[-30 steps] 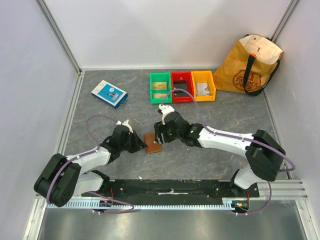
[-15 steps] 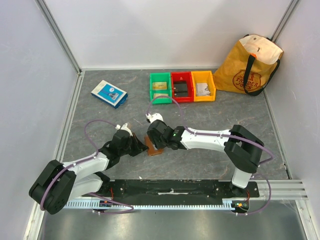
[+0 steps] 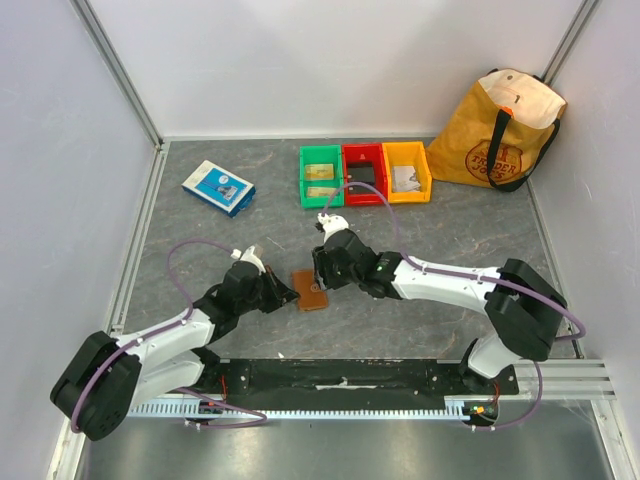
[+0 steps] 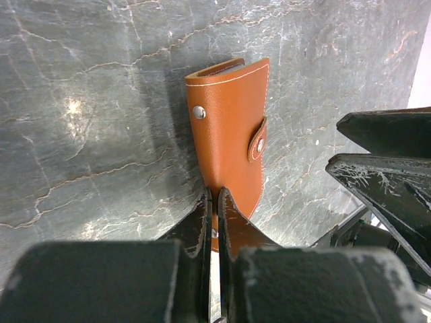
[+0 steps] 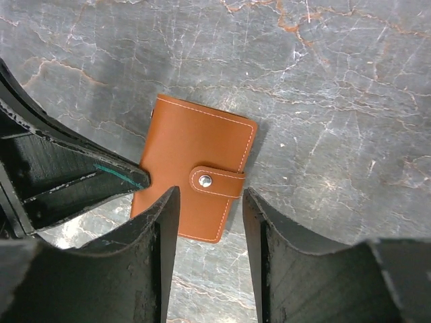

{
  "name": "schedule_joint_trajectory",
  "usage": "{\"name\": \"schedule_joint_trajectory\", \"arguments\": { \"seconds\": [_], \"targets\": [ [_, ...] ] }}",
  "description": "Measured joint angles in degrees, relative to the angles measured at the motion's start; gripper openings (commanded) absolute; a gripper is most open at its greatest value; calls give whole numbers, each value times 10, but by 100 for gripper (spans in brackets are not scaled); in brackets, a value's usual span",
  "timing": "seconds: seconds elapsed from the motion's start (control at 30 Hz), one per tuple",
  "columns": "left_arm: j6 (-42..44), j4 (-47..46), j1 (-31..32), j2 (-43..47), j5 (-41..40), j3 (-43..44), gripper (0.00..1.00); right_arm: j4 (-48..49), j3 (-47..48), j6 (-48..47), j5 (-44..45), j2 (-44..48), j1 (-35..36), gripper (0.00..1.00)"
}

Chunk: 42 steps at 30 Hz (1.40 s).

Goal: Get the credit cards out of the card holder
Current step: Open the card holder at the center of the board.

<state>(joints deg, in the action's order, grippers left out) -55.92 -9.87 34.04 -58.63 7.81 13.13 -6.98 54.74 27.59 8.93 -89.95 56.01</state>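
Observation:
The card holder (image 3: 311, 290) is a brown leather wallet lying flat on the dark table, closed by its snap strap (image 5: 217, 182). The credit cards are hidden. My left gripper (image 3: 286, 296) is shut, and its fingertips (image 4: 214, 198) touch the card holder's (image 4: 229, 128) near left edge. From the other side, my right gripper (image 3: 321, 276) hangs open just above the card holder (image 5: 195, 155). Its two fingers straddle the strap end (image 5: 211, 191) without touching it.
At the back stand a green bin (image 3: 321, 175) holding tan flat pieces, a red bin (image 3: 364, 172) and a yellow bin (image 3: 406, 170). A blue-and-white box (image 3: 218, 187) lies at the back left. A yellow tote bag (image 3: 505, 130) fills the back right corner.
My left gripper has stayed shut at the card holder's edge. My right gripper swung left, came back over the holder, and its jaws have narrowed.

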Motion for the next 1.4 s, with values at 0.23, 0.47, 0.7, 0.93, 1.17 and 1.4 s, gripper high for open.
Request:
{"name": "schedule_joint_trajectory", "arguments": {
  "seconds": [0.23, 0.47, 0.7, 0.93, 1.17, 1.4],
  "targets": [
    [-1, 8, 2, -3, -5, 0, 2, 45, -31, 18, -47, -24, -20, 39],
    [-2, 7, 2, -24, -11, 0, 10, 64, -42, 30, -77, -53, -22, 35],
    [-4, 5, 2, -30, -15, 0, 10, 75, -71, 53, -101, -57, -28, 51],
    [-8, 1, 2, -38, -15, 0, 10, 154, -125, 93, -176, -46, -68, 45],
    [-24, -31, 2, -57, -12, -9, 9, 248, -153, 136, -248, -74, -77, 28],
    [-41, -75, 2, -50, -13, -37, 48, 330, -198, 182, -299, -75, -110, 0]
  ]
}}
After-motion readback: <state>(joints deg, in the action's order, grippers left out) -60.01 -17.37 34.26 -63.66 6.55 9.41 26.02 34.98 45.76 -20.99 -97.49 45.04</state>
